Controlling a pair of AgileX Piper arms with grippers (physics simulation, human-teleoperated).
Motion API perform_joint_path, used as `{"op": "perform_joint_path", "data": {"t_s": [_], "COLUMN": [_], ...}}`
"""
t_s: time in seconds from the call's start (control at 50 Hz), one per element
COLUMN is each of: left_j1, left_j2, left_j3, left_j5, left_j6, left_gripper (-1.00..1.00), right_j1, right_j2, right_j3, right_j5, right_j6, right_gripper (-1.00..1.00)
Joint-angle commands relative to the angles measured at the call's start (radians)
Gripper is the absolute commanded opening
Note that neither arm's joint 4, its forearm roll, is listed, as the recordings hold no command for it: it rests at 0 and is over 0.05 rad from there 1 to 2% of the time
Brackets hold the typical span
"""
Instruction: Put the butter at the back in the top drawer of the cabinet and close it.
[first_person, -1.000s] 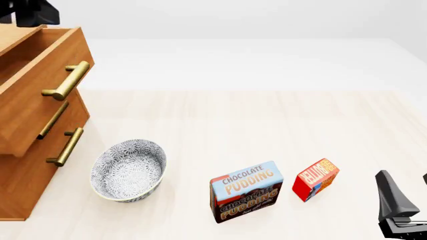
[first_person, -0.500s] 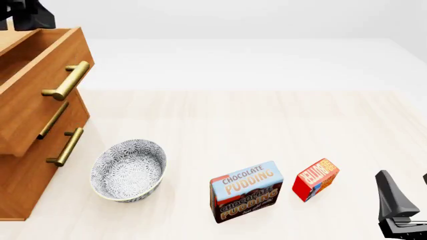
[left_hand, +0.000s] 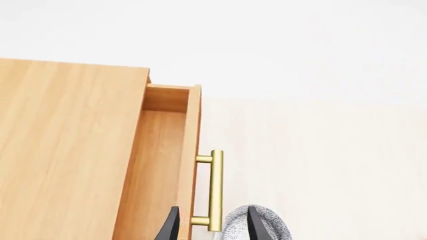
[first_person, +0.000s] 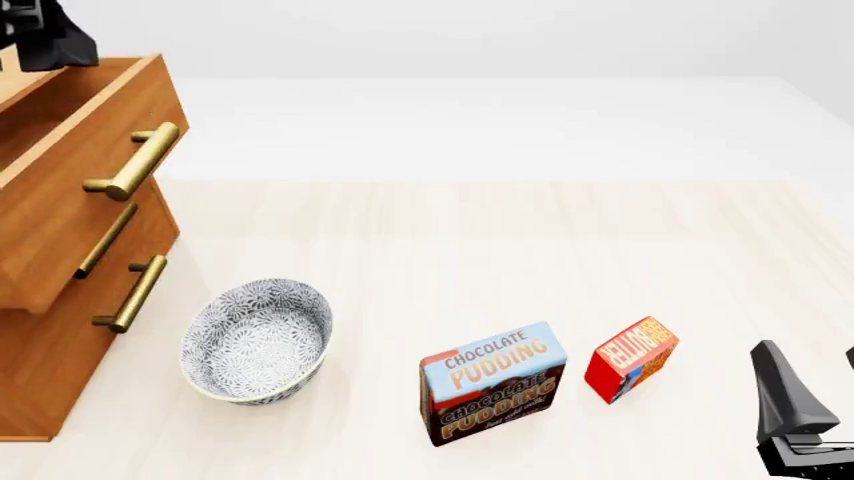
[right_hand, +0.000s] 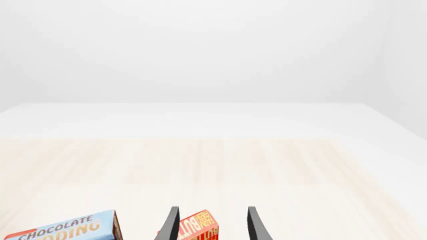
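The butter (first_person: 631, 358), a small red and orange box, stands on the table near the front right, beside the pudding box. My right gripper (first_person: 817, 385) hovers open just right of it and nearer the front edge. In the right wrist view the butter (right_hand: 200, 228) shows ahead between the spread fingers (right_hand: 171, 226), untouched. The cabinet (first_person: 54, 330) fills the left side, its top drawer (first_person: 80, 150) pulled out. My left gripper (left_hand: 212, 230) is open above the drawer's brass handle (left_hand: 215, 190). The light wood drawer interior (left_hand: 157, 170) holds nothing that I can see.
A blue-and-brown chocolate pudding box (first_person: 491, 383) stands left of the butter. A patterned bowl (first_person: 256, 340) sits in front of the cabinet, below the open drawer. My left arm (first_person: 43, 35) shows dark at the top left corner.
The left arm has drifted slightly to the left above the cabinet. The right gripper and the objects on the table have not moved.
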Motion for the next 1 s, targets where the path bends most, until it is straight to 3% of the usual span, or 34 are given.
{"op": "perform_joint_path", "data": {"t_s": [0.02,1.0], "left_j1": [0.012,0.046], "left_j2": [0.004,0.077], "left_j3": [0.021,0.082], "left_j5": [-0.016,-0.097], "left_j6": [-0.004,-0.022], "left_gripper": [1.00,1.00], "right_j1": [0.000,0.000], "right_j2": [0.000,0.000], "right_j3": [0.000,0.000], "right_j5": [0.000,0.000], "right_j6": [0.000,0.000], "right_gripper": [1.00,1.00]}}
